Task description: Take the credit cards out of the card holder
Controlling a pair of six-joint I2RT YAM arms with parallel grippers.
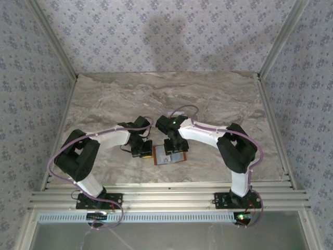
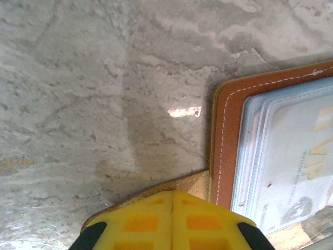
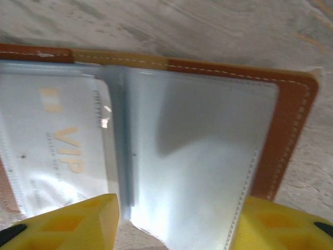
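The brown card holder [image 1: 169,155] lies open on the marble table between the two arms. In the left wrist view its brown stitched border [image 2: 226,135] frames grey-blue pockets, and a pale silvery-white credit card [image 2: 296,161] with gold VIP lettering sits in one. My left gripper [image 2: 173,208] is shut, its yellow fingers meeting over a tan flap of the holder at the holder's left edge [image 1: 144,152]. My right gripper [image 3: 174,229] hovers open above the holder [image 3: 291,130], its fingers straddling a pale pocket panel. The VIP card [image 3: 57,146] lies left of that panel. The right gripper [image 1: 174,148] hides part of the holder from above.
The marble tabletop [image 1: 166,99] stretches free behind and to both sides of the holder. An aluminium rail [image 1: 166,195] runs along the near edge by the arm bases. Patterned walls [image 1: 31,78] close in the left, right and back.
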